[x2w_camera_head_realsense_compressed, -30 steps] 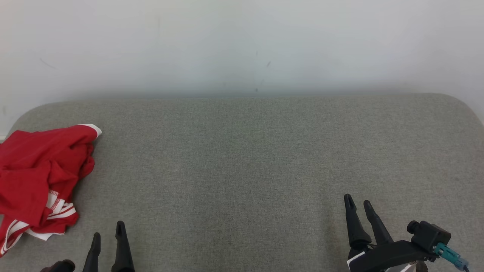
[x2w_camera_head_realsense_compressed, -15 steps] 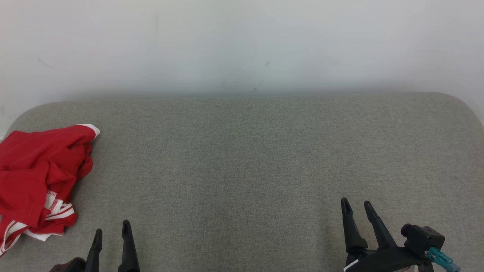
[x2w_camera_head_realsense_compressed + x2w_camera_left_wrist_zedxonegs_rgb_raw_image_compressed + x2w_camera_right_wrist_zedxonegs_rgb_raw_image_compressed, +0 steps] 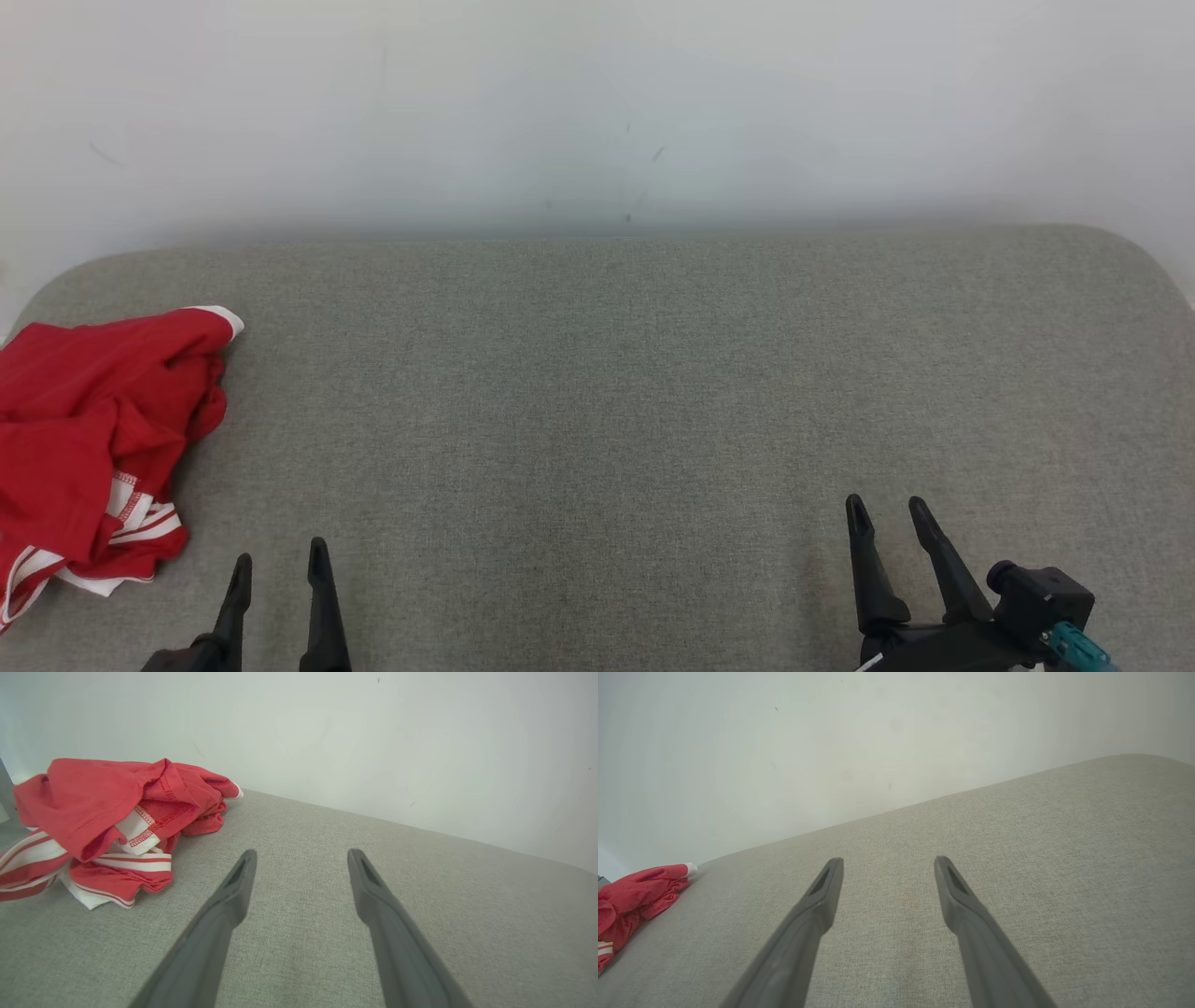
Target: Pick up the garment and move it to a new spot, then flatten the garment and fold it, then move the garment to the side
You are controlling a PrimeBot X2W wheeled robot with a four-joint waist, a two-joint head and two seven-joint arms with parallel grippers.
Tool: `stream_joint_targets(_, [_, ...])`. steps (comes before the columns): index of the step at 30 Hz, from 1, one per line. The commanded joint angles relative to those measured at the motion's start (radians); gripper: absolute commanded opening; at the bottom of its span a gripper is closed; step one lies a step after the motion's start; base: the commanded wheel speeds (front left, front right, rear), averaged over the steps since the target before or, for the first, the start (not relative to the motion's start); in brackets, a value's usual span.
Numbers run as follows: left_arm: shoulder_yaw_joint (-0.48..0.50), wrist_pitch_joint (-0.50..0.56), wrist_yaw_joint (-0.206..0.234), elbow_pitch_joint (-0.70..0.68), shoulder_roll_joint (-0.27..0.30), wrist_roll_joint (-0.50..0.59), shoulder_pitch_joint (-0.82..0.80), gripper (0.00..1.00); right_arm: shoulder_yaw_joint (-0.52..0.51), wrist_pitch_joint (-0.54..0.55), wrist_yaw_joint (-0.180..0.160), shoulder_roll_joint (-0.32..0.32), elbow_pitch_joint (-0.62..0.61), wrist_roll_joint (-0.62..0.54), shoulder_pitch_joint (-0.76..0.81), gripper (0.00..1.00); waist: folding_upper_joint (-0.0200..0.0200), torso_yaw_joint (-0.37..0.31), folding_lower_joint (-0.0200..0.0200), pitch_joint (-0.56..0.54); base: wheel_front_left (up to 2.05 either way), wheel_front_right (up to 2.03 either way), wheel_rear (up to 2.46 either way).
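Left gripper [image 3: 281, 553] and right gripper [image 3: 886, 504] gape empty; a one-layer pinch may drag the bunched garment [image 3: 93, 439] off the cushion [image 3: 597, 392].

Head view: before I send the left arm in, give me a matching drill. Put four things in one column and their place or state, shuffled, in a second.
Column one:
1 garment
2 left gripper
3 right gripper
4 wall

Column two:
A open, lower right, over bare fabric
B white, behind the cushion
C red with white trim, crumpled at the far left
D open, lower left, near the garment, not touching it

Pairs: 1-C, 2-D, 3-A, 4-B
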Motion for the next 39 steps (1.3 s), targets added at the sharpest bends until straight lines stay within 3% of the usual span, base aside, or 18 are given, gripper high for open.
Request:
stream_joint_targets(1, [-0.001,-0.008,-0.003,-0.01,0.001,0.021,-0.002,1.0,-0.004,-0.008,0.006,0.0,-0.007,-0.02,0.006,1.0,0.0,0.0,0.0001,0.001,0.0,0.0,0.0])
stream_joint_targets(39, [0.06,-0.071,-0.104,-0.016,-0.046,0.306,0.043,1.0,-0.039,-0.093,0.006,0.0,0.005,-0.248,0.055,1.0,0.0,-0.002,0.0001,0.0,0.0,0.0,0.0])
